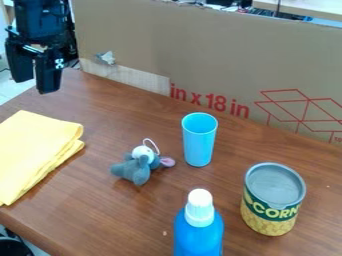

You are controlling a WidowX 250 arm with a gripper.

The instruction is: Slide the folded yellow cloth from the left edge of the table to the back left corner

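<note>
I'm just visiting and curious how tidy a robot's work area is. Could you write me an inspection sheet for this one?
Surface: brown wood-look table, one small pale speck near the front.
Job's things: folded yellow cloth at left, nearest the claw; grey plush toy; upright light-blue cup; upright can; blue bottle with white cap.
Clutter: small items behind the cardboard, too small to name.
Claw: upper left, open, holding nothing.
Cables: thin dark strands seem to show by the arm; cannot tell for certain.
Surroundings: cardboard with red print along the table's back, its face torn at left.
</note>
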